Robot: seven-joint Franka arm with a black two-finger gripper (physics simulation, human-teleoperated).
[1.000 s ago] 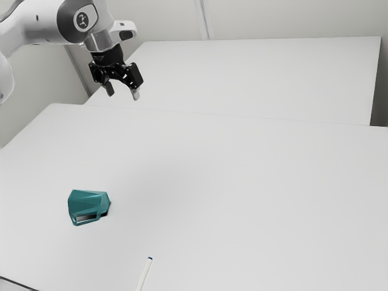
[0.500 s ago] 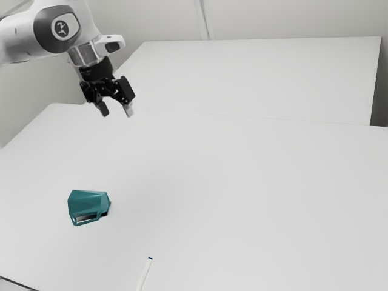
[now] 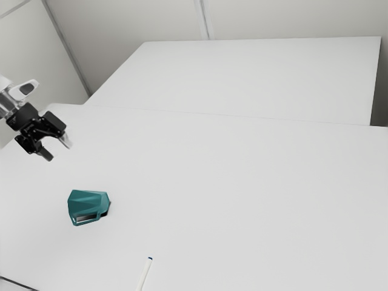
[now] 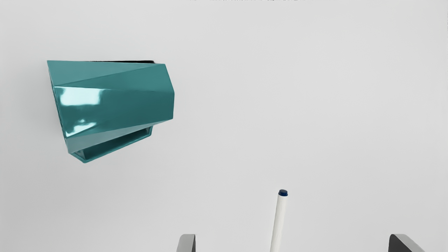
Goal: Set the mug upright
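One toppled mug [image 4: 115, 101], one pen [image 4: 279, 222], one hand [image 3: 57, 151]

Bright, diffuse light, white glare on the teal mug [image 4: 119, 105], faint shadow on the table [image 4: 280, 105]

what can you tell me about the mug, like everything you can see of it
The mug is teal and faceted, with a glossy surface that looks like glazed ceramic or plastic. It lies on its side on the table, tapering toward one end, its angular handle out to one side. The open gripper hovers clear of it. I can't see inside it.
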